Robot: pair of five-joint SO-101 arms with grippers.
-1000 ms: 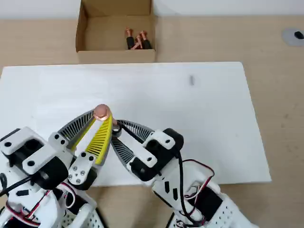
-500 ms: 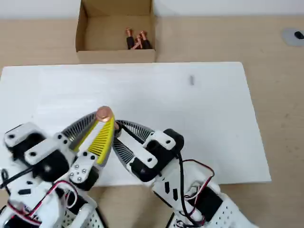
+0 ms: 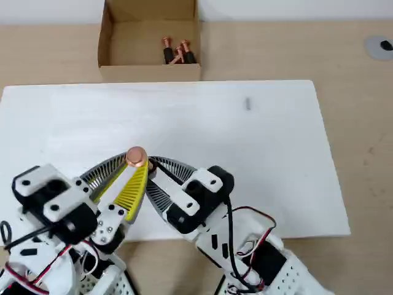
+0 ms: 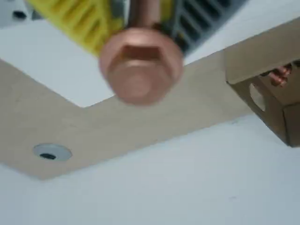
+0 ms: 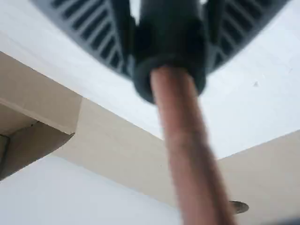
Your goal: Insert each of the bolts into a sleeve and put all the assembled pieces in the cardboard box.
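Copper bolt [image 3: 136, 156], clamped in the left gripper [image 3: 134, 161] well short of the box [image 3: 105, 43], sits partly inside the sleeve [image 5: 168, 56] pinched by the right gripper [image 3: 150, 167]; I judge it should be pushed straight along their shared axis, without twisting.

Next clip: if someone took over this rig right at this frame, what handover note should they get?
Left gripper: shut on a copper bolt, held just behind its head, over the white mat.
Right gripper: shut on a black sleeve. The bolt's shank goes into the sleeve's end, but how deep cannot be told.
Done: a few assembled pieces lie in the cardboard box at the table's far side.
Left: finish seating this bolt in the sleeve, then put the piece in the box.
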